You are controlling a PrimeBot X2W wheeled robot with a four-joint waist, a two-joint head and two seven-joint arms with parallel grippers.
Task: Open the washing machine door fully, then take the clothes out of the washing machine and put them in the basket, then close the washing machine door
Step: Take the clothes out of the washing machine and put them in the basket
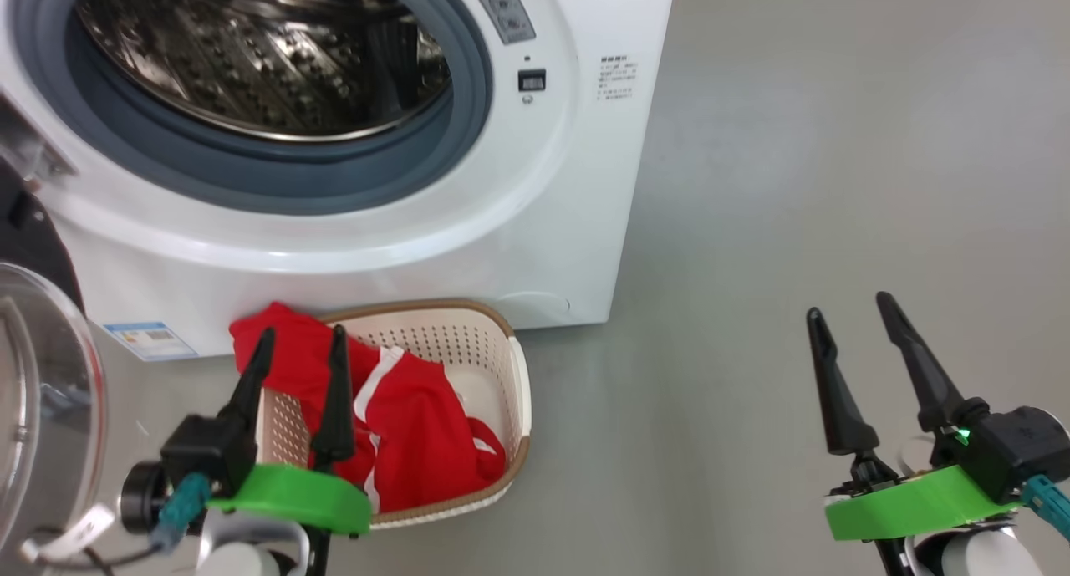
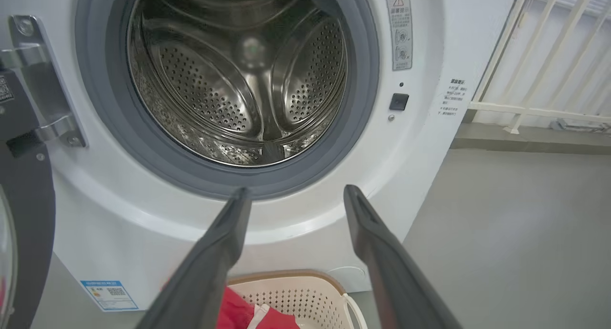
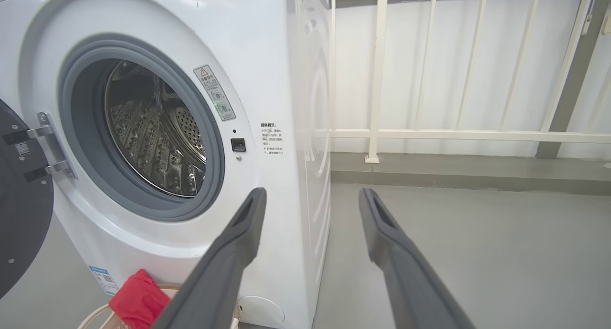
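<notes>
Both claws are standing wide open and gripping nothing, the left claw hovering over the left end of the basket and the right claw hanging above the floor well to its right. Red clothes are lying heaped in the basket, just in front of the washing machine, and the washing machine door is hanging open at the left.

On floor, just before washing machine: basket. In basket: clothes, 1 fold over left rim. At machine's left: washing machine door, open. Behind, to right: railing.
</notes>
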